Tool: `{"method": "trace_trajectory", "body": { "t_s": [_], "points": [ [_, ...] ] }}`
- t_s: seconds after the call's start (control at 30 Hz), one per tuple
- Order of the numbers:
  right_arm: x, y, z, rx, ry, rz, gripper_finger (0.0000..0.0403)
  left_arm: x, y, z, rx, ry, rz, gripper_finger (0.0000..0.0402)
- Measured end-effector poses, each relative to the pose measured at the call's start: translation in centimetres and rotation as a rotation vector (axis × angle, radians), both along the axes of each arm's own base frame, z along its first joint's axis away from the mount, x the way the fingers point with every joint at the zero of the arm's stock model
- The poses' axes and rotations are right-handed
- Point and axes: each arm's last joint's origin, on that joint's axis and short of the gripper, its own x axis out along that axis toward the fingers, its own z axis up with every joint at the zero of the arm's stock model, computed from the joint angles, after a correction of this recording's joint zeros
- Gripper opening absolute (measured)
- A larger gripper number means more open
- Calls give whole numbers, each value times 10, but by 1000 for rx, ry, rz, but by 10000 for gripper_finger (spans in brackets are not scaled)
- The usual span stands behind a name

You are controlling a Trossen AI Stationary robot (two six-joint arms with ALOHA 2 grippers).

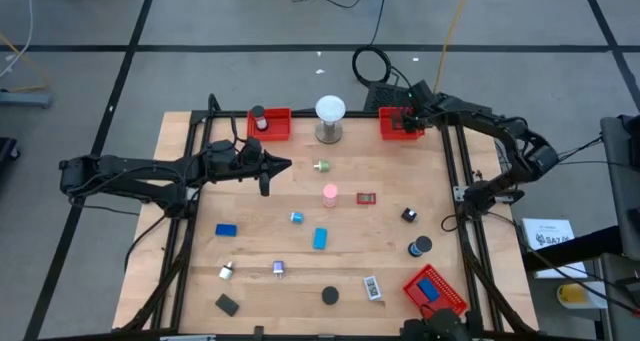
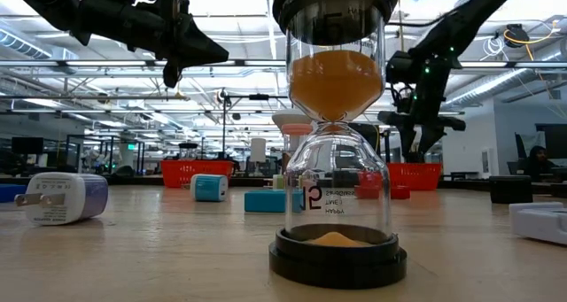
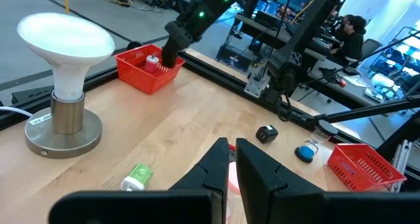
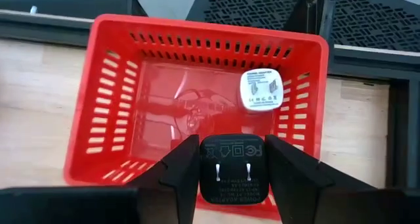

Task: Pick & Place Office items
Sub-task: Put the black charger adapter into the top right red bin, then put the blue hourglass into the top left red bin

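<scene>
My right gripper (image 4: 233, 184) hangs over the far-right red tray (image 1: 400, 124), shut on a black plug adapter (image 4: 233, 168). A white adapter (image 4: 261, 89) lies on this tray's floor. My left gripper (image 1: 278, 166) hovers shut and empty above the table's left middle, near a green item (image 1: 321, 166). Other office items rest on the wood: a pink one (image 1: 330, 192), a red block (image 1: 366, 197), a black block (image 1: 408, 215), blue blocks (image 1: 320, 238) and a black-capped hourglass (image 2: 337, 134). My right gripper pinches the black adapter by two opposite sides (image 4: 205, 171), one finger on each. The fingers slant down from the table's right side. The adapter's pronged face (image 4: 232, 173) looks back at the wrist camera, and it hangs clear above the tray's near wall.
A white globe lamp on a metal base (image 1: 330, 116) stands between the two far red trays, the left one (image 1: 270, 123) holding one item. A third red tray (image 1: 435, 289) sits at the near right. A black frame rail (image 1: 452, 181) borders the table.
</scene>
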Motion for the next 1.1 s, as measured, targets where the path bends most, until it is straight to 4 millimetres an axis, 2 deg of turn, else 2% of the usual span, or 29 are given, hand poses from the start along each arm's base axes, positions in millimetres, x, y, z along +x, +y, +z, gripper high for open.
{"method": "trace_trajectory", "body": {
  "t_s": [0.3, 0.47, 0.73, 0.97, 1.1],
  "points": [
    [-9, 6, -27, -20, -6, -63, 141, 0, 0, 0, 0, 0, 0, 28],
    [-13, 7, -35, -30, -18, -81, 149, 0, 0, 0, 0, 0, 0, 28],
    [-14, 7, -37, -30, -21, -84, 157, 0, 0, 0, 0, 0, 1, 28],
    [-14, 8, -36, -45, -14, -103, 202, 0, 0, 0, 0, 0, 0, 28],
    [-16, 10, -27, -70, -39, -112, 226, 0, 0, 0, 0, 0, 0, 28]
  ]
}}
